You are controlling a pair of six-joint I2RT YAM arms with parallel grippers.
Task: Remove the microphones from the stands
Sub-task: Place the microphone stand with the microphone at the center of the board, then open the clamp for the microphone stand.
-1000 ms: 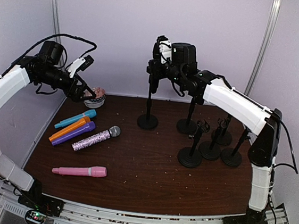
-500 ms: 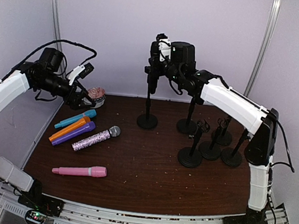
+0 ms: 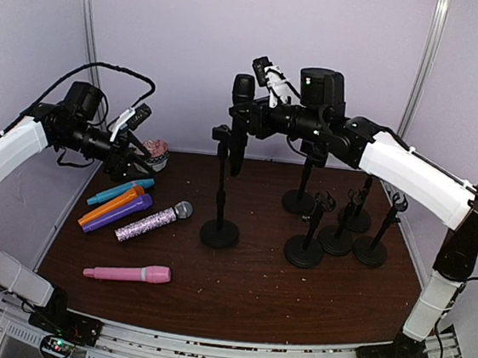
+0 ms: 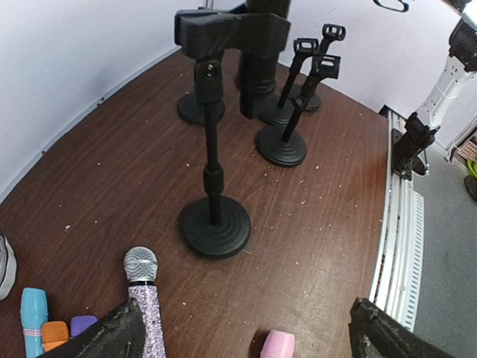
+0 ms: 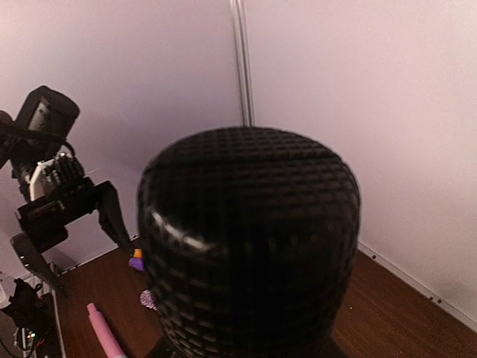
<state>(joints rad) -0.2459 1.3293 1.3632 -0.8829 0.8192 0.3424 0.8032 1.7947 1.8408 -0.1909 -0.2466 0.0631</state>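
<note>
A black microphone [image 3: 239, 123] hangs upright above the middle of the table, with my right gripper [image 3: 252, 122] shut on its body from the right. Its mesh head [image 5: 250, 239] fills the right wrist view and hides the fingers. The stand [image 3: 218, 231] rests on its round base, pole upright. Its clip [image 4: 223, 33] is at the microphone [image 4: 257, 74]; the body seems to pass through the clip's right side. My left gripper [image 3: 143, 159] hovers open at the back left, nothing between its fingers [image 4: 104, 339].
Blue [image 3: 121, 190], orange [image 3: 110, 205], purple [image 3: 117, 213], glittery [image 3: 153, 221] and pink [image 3: 126, 272] microphones lie on the table's left half. Several empty black stands [image 3: 336, 232] cluster at the right. A small white bowl [image 3: 153, 155] sits by the left gripper.
The right gripper closed on the black microphone and drew it forward and left. The stand came along, its base now nearer the front. The left gripper shifted slightly.
</note>
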